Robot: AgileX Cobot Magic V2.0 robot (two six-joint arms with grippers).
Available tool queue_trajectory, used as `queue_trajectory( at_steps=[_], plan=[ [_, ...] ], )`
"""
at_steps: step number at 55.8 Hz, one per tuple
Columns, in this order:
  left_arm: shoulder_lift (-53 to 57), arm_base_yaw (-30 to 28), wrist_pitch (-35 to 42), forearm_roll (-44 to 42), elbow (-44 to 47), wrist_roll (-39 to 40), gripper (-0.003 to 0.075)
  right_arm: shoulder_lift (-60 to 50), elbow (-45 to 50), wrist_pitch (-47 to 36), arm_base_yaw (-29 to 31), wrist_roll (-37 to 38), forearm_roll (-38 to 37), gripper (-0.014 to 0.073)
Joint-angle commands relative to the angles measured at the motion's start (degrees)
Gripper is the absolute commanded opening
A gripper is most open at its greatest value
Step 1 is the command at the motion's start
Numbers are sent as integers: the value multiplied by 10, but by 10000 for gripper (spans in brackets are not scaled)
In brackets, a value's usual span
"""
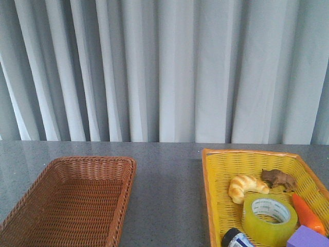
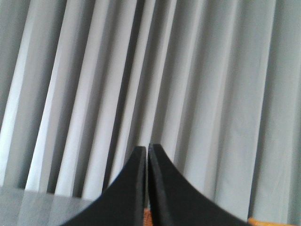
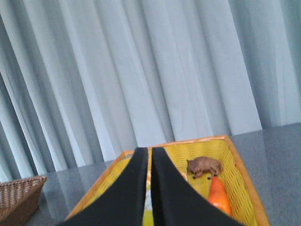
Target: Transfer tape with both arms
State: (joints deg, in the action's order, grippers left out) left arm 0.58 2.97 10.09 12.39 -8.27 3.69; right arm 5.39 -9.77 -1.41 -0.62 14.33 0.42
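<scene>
- The tape (image 1: 269, 216) lies flat in the yellow basket (image 1: 214, 193) on the right side of the table (image 1: 167, 175), toward the basket's near end, its white printed core facing up.
- Just behind the tape sits a croissant (image 1: 245, 187); it looks to be touching or nearly touching the roll's far edge.
- A carrot (image 1: 307, 214) lies just right of the tape, and a purple block (image 1: 307, 237) sits at the roll's near right, cut off by the frame edge.
- A dark, white-labelled thing (image 1: 235, 239) pokes in at the tape's near left; too little shows to tell what it is.
- A brown animal figure (image 1: 278, 178) stands farther back, near the croissant's right end.
- A brown basket (image 1: 72, 198) sits on the left, well apart from the yellow one, with bare grey table between.
- Neither arm shows in the front view.
- The left gripper (image 2: 146, 150) has its black fingers pressed almost together with only a thin slit between, holding nothing, pointed at the curtain (image 1: 164, 67).
- The right gripper (image 3: 150, 151) is likewise closed to a slit and holds nothing; it hangs above the yellow basket, with the figure and carrot visible beyond it.
</scene>
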Motion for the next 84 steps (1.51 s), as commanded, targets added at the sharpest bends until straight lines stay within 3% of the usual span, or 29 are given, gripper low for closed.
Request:
queue_trajectory(
  at_steps=[1,17,25,35,51,65,84],
  plan=[
    [-20,0,-7,-5,-56,7,16,47,-54,-35,2,-3,-8,104],
    [-99,0,-36,-5,-141,17,137,173,-134,-39,2,-4,-17,475],
    [-120,0,-32,0,-154,17,229,192,-139,-83,2,-2,-16,586],
    [-139,0,-35,0,-154,17,315,221,-161,-90,2,-25,-46,584],
    [-169,0,-35,0,-154,17,320,431,-406,153,2,-58,-97,582],
    [-173,0,-35,0,-154,17,320,662,-617,353,2,-120,-80,582],
    [-173,0,-36,0,-154,17,318,843,-672,381,2,-177,-32,582]
  ],
)
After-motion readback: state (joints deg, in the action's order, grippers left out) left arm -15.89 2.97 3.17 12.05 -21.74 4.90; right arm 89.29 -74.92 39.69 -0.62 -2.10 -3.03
